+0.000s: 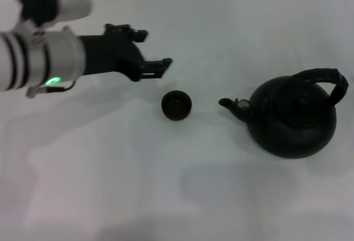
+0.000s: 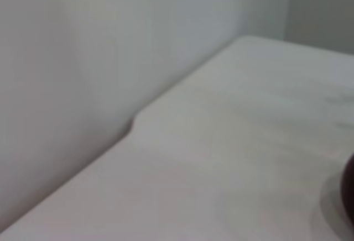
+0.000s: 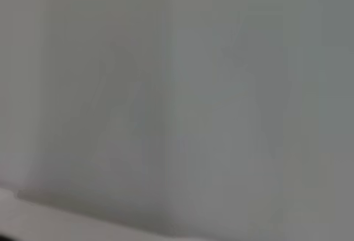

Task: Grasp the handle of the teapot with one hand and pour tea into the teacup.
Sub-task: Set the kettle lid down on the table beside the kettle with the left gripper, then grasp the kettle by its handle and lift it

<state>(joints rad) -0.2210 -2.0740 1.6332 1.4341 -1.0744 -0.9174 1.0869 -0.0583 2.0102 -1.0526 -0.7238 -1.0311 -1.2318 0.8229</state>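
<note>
Nearest to the head camera is the left arm (image 1: pixel 44 58), white with a green light, reaching in over the table (image 1: pixel 110 197). Next in size is the teapot (image 1: pixel 292 120), which stands on the robot's right side, its handle (image 1: pixel 323 80) rising over the lid and its spout pointing at the cup (image 1: pixel 176 105). This small cup sits between teapot and gripper, apart from both.

I think the risk is in the route: the handle is on the far side of the cup, so a low reach across could knock the cup or hit the spout and turn the teapot.

Left gripper (image 1: pixel 154 51) hovers just short of the cup, fingers spread wide, holding and touching nothing. No right gripper is seen in any view.
</note>
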